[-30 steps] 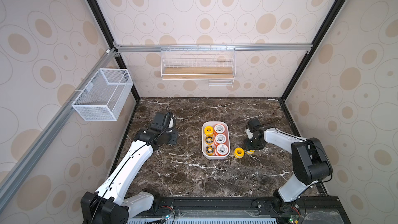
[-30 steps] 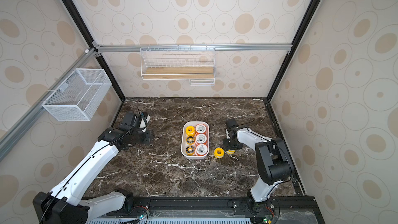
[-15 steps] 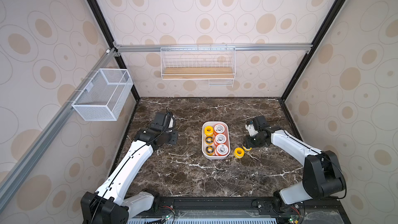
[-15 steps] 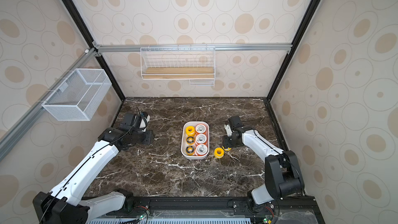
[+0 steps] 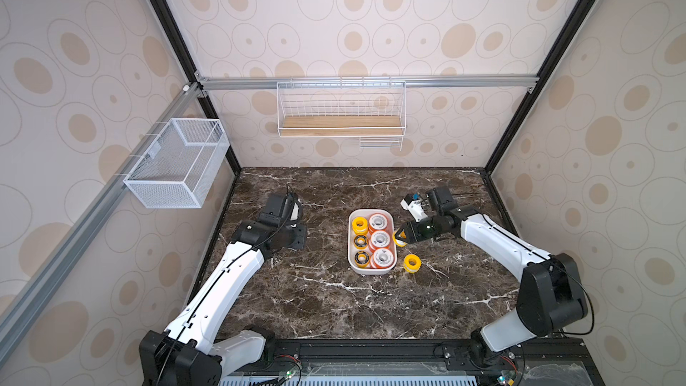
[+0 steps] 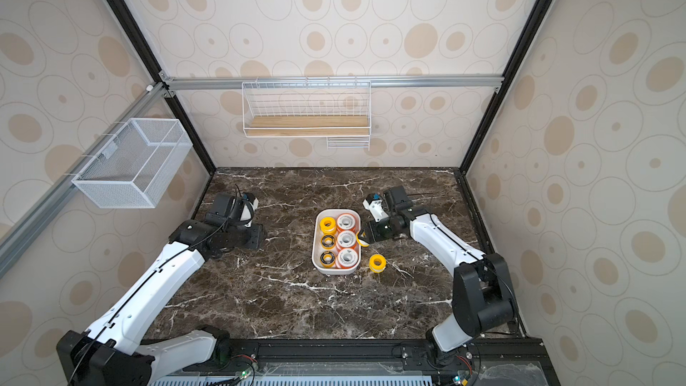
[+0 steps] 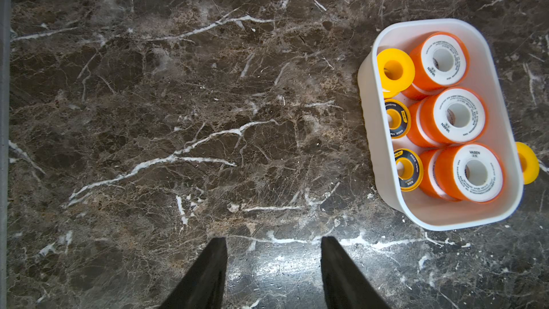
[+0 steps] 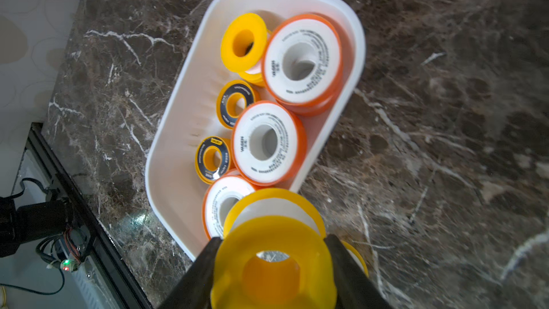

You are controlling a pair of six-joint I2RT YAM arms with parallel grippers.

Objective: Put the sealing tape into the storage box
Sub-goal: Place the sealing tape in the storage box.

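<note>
White shells (image 5: pixel 237 272), black joints (image 5: pixel 549 291) and thin black cables (image 5: pixel 288 191) sat behind the black-fingered left end effector (image 7: pixel 273 243) and right end effector (image 8: pixel 271 242).

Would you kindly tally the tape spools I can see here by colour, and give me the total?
White-faced, orange-rimmed spools: 3, all in the storage box.
Solid yellow spools: 3, one in the box, one held by the right gripper, one loose on the table.
Yellow spools with dark faces: 2, in the box.
Total: 8 in view.
</note>
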